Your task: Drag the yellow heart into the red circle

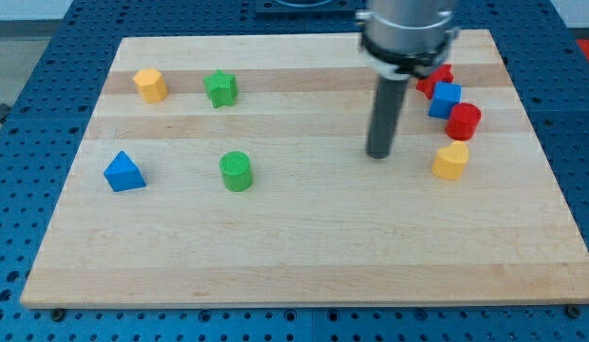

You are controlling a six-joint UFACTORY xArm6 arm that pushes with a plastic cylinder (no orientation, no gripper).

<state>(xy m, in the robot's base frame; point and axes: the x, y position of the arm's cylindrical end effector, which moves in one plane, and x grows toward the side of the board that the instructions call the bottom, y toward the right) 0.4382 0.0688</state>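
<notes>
Yellow heart (450, 161): right-centre of frame, on wooden board (294, 256), lying flat, nothing pressing on it.
Red circle (463, 122): short cylinder just above heart, up & slightly right; the two nearly touch, can't tell if there's a gap.
Blue cube (445, 100): up-left of red cylinder, touching or nearly so.
Red block (435, 78): behind blue cube, partly hidden by rod housing; shape unclear.
My tip (378, 155): dark rod, upright, down on board left of heart, apart from it, about level w/ heart's top. No pincer on this rig; rod end touches no block.
Green cylinder (236, 171): centre-left.
Blue triangle (123, 172): far left, same row as green cyl.
Green star (220, 88): upper left-centre.
Yellow hexagon-ish block (150, 85): upper left, left of star.
</notes>
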